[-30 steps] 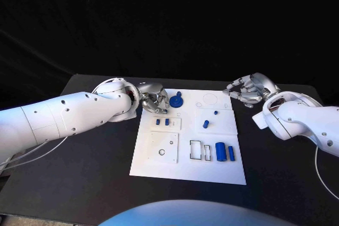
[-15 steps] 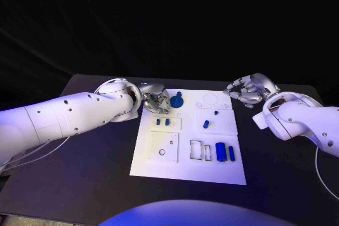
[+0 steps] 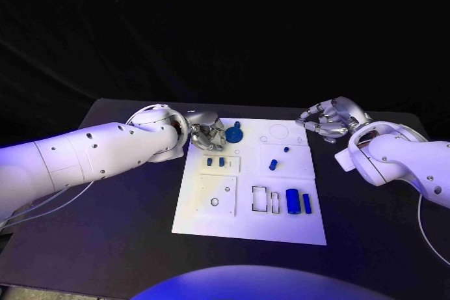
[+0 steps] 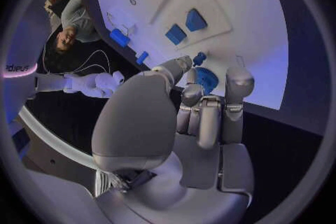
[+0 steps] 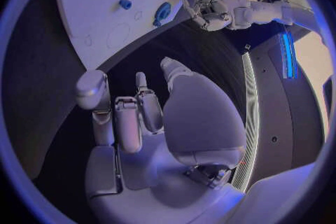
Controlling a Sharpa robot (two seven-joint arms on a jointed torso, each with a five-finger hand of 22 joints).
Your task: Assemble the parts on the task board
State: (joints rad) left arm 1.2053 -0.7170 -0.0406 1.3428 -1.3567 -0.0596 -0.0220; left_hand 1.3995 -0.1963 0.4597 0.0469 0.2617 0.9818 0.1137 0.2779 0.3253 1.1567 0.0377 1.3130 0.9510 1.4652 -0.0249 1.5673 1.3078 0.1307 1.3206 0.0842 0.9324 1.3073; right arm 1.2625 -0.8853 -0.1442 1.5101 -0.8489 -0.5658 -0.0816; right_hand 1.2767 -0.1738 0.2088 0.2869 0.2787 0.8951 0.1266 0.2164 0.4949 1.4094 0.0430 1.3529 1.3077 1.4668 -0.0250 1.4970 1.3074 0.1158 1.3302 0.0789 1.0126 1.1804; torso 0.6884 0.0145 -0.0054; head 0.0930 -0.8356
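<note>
Head view: left hand (image 3: 205,135) at the task board's (image 3: 251,228) far left corner, fingers curled beside the blue round part (image 3: 233,135) — gripping or only touching, cannot tell. Right hand (image 3: 330,120) off the far right corner, over the black table (image 3: 112,228), fingers curled on nothing.

Left wrist view: fingertips (image 4: 183,63) just beside the round part (image 4: 204,78) — contact unclear.

Right wrist view: right hand (image 5: 150,117) curled, empty, above the table.
</note>
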